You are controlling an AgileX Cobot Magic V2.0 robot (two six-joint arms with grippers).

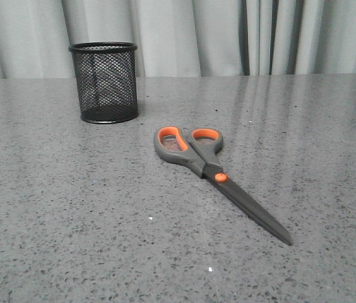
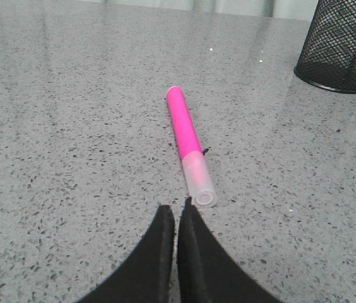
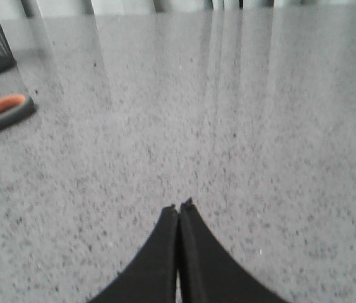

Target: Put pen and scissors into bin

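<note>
The scissors lie flat in the middle of the table in the front view, handles toward the bin, blades pointing to the near right. The black mesh bin stands upright at the back left and looks empty. The pink pen lies flat on the table in the left wrist view, its clear cap end just beyond my left gripper, which is shut and empty. The bin also shows in the left wrist view. My right gripper is shut and empty over bare table; the scissors' handles show off to one side of it.
The table is grey speckled stone. Pale curtains hang behind its far edge. Neither arm nor the pen shows in the front view.
</note>
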